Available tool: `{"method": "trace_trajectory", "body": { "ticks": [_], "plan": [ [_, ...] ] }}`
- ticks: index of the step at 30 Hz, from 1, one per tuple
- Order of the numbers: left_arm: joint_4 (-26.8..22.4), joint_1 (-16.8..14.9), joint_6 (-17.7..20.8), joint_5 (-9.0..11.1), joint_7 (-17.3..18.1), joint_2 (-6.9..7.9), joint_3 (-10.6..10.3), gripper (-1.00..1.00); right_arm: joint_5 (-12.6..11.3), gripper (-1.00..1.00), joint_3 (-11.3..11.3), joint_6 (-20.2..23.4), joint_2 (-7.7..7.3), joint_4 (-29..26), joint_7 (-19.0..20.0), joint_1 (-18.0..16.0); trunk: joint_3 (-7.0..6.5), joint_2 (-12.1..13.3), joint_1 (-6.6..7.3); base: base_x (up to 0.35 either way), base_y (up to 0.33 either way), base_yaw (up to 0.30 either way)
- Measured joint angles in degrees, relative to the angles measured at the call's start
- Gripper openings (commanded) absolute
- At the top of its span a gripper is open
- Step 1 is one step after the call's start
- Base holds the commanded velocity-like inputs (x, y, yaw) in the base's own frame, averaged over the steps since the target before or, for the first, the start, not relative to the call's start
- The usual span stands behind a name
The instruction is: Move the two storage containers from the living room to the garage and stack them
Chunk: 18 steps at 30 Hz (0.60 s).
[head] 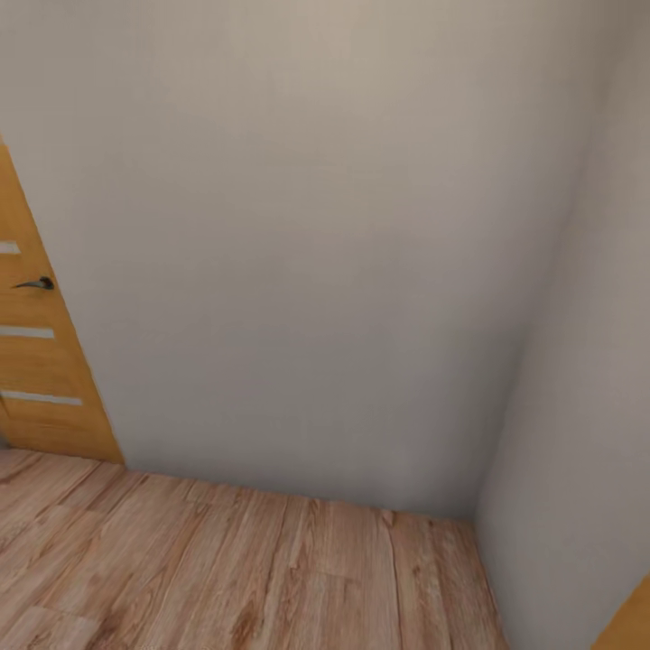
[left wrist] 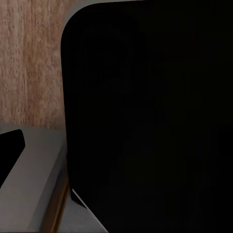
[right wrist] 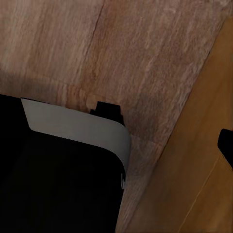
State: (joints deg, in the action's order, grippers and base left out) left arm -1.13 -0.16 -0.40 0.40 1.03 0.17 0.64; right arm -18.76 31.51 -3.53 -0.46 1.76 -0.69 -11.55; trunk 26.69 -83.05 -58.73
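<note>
The two orange-red storage containers are out of view. I face a corner of plain cream walls [head: 316, 271] over light wood-plank flooring [head: 226, 578], not the concrete floor. In the left wrist view a large black rounded part of my own body [left wrist: 155, 121] sits in front of the planks [left wrist: 29, 58]. The right wrist view looks down at planks [right wrist: 121, 48] past a black part with a grey rim [right wrist: 77, 126].
A wood-panelled door [head: 36, 361] with a dark handle [head: 36, 283] stands at the left. A second wall [head: 587, 406] closes the right side. An orange wooden panel [head: 632, 623] pokes in at the lower right, also seen close by as a wooden panel [right wrist: 194, 184] in the right wrist view.
</note>
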Motion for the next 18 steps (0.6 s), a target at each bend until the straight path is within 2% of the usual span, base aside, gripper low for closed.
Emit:
{"method": "trace_trajectory", "body": {
  "ticks": [18],
  "plan": [
    [0.00, 0.00, 0.00, 0.00, -0.08, 0.00, 0.00, 1.00, 0.00, 1.00, 0.00, 0.00, 0.10, 0.00, 0.00, 0.00, 0.00, 0.00, -0.01, 0.003, 0.000, 0.271]
  ]
}}
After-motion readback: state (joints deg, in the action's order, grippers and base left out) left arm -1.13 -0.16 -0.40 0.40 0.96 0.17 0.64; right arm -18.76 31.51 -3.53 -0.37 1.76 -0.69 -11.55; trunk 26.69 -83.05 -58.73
